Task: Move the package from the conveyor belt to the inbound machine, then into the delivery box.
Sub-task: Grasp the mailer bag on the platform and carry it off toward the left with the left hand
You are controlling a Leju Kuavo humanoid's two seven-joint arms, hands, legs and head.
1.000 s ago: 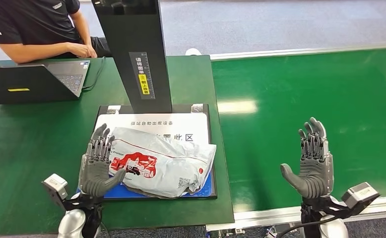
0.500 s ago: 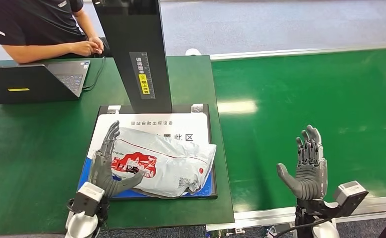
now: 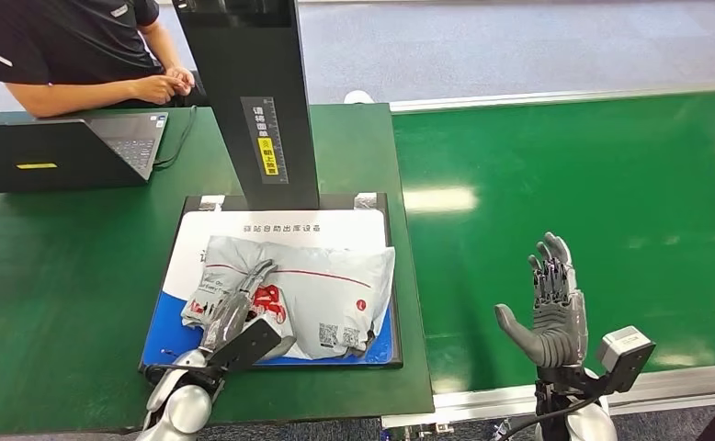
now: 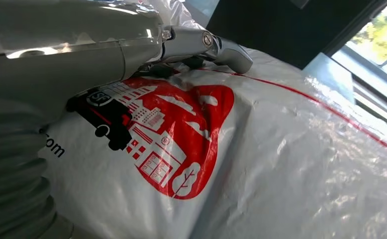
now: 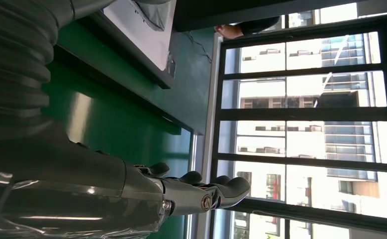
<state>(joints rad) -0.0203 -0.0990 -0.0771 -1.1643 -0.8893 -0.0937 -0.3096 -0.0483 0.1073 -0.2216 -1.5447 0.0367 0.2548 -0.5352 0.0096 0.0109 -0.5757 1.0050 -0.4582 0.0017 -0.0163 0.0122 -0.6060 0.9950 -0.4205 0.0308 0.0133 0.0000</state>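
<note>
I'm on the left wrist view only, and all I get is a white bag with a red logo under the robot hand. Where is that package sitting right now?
Observer: The package lies on the inbound machine's tray, in front of its black column, not on the conveyor belt.
Operator: What is the other arm doing?
Observer: The right robot hand is raised over the belt, fingers apart, holding nothing.
Operator: Anyone nearby?
Observer: A person sits at the far left, behind an open laptop.
</note>
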